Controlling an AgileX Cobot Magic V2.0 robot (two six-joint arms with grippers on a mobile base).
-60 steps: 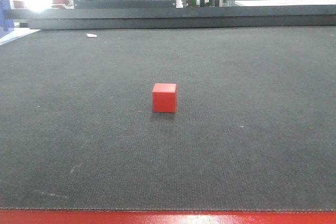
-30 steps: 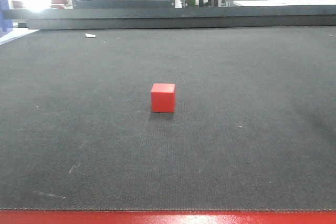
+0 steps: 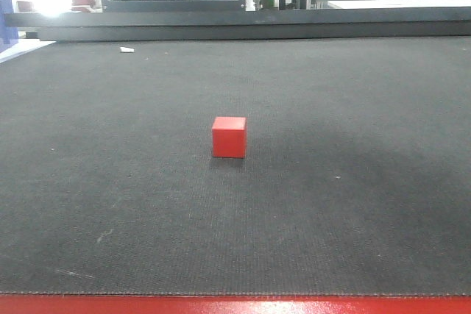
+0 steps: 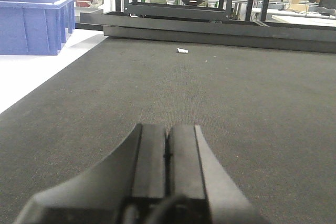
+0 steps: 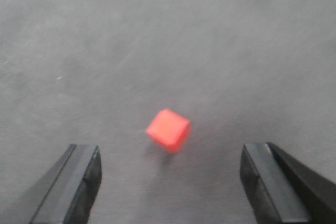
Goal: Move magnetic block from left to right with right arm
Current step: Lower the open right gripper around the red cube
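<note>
the magnetic block point(image 3: 229, 137) sits alone on the dark mat point(image 3: 353, 218), near the middle of the front view, flat on one face and touching nothing else. from the right wrist camera it shows as a blurred red cube point(image 5: 168, 129), turned corner-on to the lens.

the step in hand looks like the approach before the pick: the right gripper point(image 5: 171, 166) hangs above the mat looking steeply down, its two fingers spread wide, with the block framed between them and a little ahead of their tips. nothing is held yet. neither arm shows in the front view, so how high the right one hangs above the block cannot be told.

the next move probably calls for a descent that keeps the block centred in the gap. a wrist turn may also be needed so the pads meet two flat faces and not the edges, then a close, a lift and a carry to the right side of the mat.

the left gripper point(image 4: 167, 129) lies low over the mat, pointing along it, its fingers pressed together on nothing, well clear of the work.
</note>
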